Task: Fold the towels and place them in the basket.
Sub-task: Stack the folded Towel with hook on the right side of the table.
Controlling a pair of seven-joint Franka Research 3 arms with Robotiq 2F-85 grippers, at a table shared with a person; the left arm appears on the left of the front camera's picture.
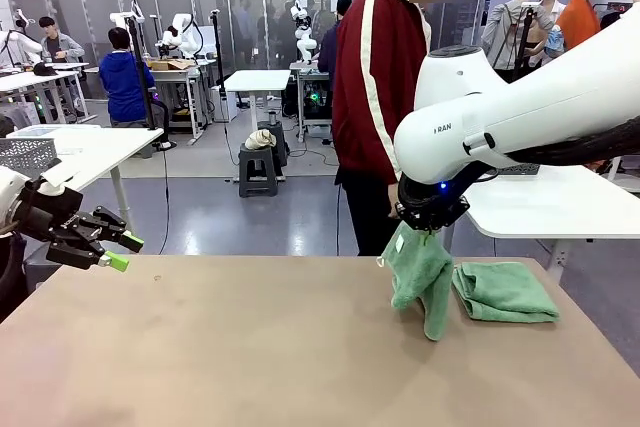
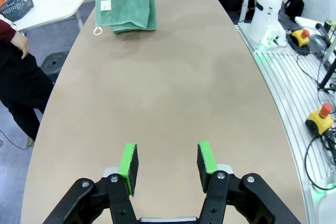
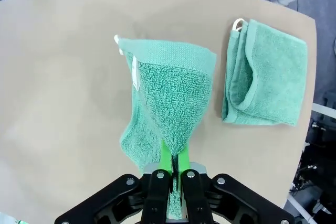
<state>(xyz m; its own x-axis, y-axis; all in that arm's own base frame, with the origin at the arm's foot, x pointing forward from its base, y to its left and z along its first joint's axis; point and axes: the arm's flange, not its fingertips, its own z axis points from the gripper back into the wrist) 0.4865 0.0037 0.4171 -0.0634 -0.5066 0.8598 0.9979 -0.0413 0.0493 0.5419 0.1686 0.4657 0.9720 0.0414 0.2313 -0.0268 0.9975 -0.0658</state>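
In the front view, the right gripper (image 1: 432, 231) hangs over the far right part of the table (image 1: 250, 347), its jaws pinched on the top of a mint-green towel (image 1: 418, 275) that droops in loose folds, its lower end at or just above the tabletop. Just to the right of it, a second towel (image 1: 504, 291) lies folded flat on the table, near the far edge. A person (image 1: 378, 77) in a dark red jacket stands at the far side, just behind the hanging cloth. The left gripper (image 1: 115, 251) hovers at the left edge of the table with its green-padded fingers parted and nothing between them. In the left wrist view, the left gripper (image 2: 167, 166) points along the bare tabletop (image 2: 168, 93), its two pads apart and empty; at the far end the held towel (image 2: 126, 4) hangs with a white label and a small loop at one corner. In the right wrist view, the right gripper (image 3: 175, 166) is clamped on a bunched point of the held towel (image 3: 168, 93), which fans out below it over the table (image 3: 63, 87), a white label at its edge. The folded towel (image 3: 268, 74) lies beside it, apart from it, with a small loop at one corner.
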